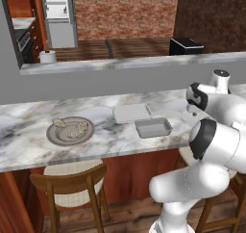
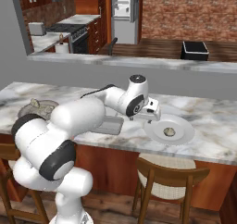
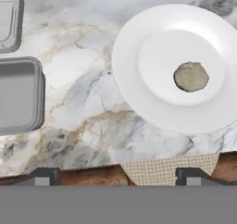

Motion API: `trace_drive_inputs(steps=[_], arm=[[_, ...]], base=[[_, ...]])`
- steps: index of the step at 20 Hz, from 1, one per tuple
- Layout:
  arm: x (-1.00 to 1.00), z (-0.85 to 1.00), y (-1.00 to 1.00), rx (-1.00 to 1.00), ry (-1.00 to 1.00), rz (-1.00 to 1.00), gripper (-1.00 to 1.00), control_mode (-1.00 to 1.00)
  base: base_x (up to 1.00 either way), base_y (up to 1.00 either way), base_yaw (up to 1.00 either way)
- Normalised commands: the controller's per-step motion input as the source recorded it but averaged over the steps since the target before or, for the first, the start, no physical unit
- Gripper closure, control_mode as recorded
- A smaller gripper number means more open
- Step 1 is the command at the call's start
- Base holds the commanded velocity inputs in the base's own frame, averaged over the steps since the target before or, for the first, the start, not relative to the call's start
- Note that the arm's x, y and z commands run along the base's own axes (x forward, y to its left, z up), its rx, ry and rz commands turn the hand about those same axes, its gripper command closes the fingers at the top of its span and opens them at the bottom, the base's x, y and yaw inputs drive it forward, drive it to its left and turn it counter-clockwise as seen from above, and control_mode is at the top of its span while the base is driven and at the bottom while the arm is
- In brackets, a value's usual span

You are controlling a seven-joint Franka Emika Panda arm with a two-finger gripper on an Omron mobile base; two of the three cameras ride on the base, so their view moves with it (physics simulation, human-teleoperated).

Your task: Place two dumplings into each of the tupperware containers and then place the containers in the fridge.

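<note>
Fingers (image 3: 45, 175) spread wide, nothing held. Lone dumpling (image 3: 191, 76) on white plate (image 3: 134, 102), ahead and right of tips; tupperware containers (image 3: 18, 96) ahead-left, unfilled. Risk: descent misaligned (lump small), pinch glances off, dumpling skids across plate or onto marble counter (image 3: 88, 93).

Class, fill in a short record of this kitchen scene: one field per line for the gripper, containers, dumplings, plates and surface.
gripper: open, holding nothing, above the counter edge
containers: two grey tupperware containers, side by side, both empty
dumplings: on the grey-brown plate
white plate: holds one small round lump
surface: marble counter
</note>
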Motion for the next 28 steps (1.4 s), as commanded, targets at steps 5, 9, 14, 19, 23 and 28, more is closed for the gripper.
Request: trace_drive_inputs(steps=[5, 9, 14, 19, 23, 28], arm=[[0.12, -0.23, -0.89, 0.0, 0.03, 0.0, -1.0, -1.0], [0.0, -0.07, -0.49, 0.0, 0.06, 0.0, -1.0, -1.0], [0.13, -0.16, -0.21, 0.0, 0.0, 0.0, -1.0, -1.0], [0.12, -0.31, -0.17, 0.01, 0.02, -0.03, -1.0, -1.0], [0.14, -0.28, -0.01, 0.0, 0.02, -0.06, -1.0, -1.0], [0.21, -0.25, -0.03, 0.0, 0.03, -0.04, -1.0, -1.0]], base=[[0.0, 0.0, 0.0], [0.0, 0.0, 0.0], [0.0, 0.0, 0.0], [0.0, 0.0, 0.0], [0.0, 0.0, 0.0], [0.0, 0.0, 0.0]])
